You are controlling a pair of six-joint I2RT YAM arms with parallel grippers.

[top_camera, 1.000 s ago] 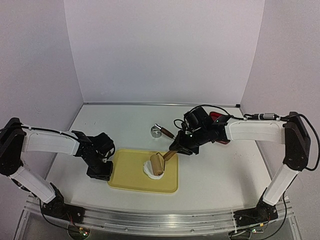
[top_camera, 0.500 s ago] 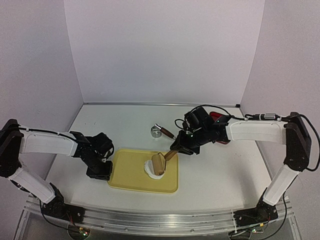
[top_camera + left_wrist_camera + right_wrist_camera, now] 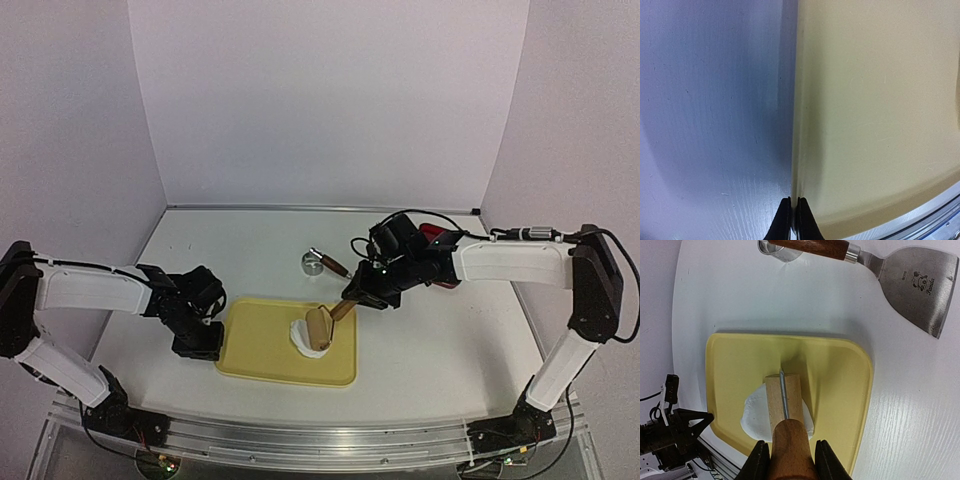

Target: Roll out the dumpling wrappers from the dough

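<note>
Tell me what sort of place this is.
Probably a robotics lab cell staged for cooking trials, not a home kitchen: plain panels box in a white table, two robot arms stand at its near edge, and a yellow tray holds dough under a wooden roller.

Dough [image 3: 299, 338]: white flattened lump (partly under roller [image 3: 318, 327]), on yellow tray [image 3: 255, 345], right side.

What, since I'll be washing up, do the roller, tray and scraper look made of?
Roller: light wood, grain visible, apparently unvarnished. Tray: probably plastic, matte yellow, moulded rounded rim. Scraper: shiny steel blade with a stamped mark, dark glossy wooden handle.
</note>
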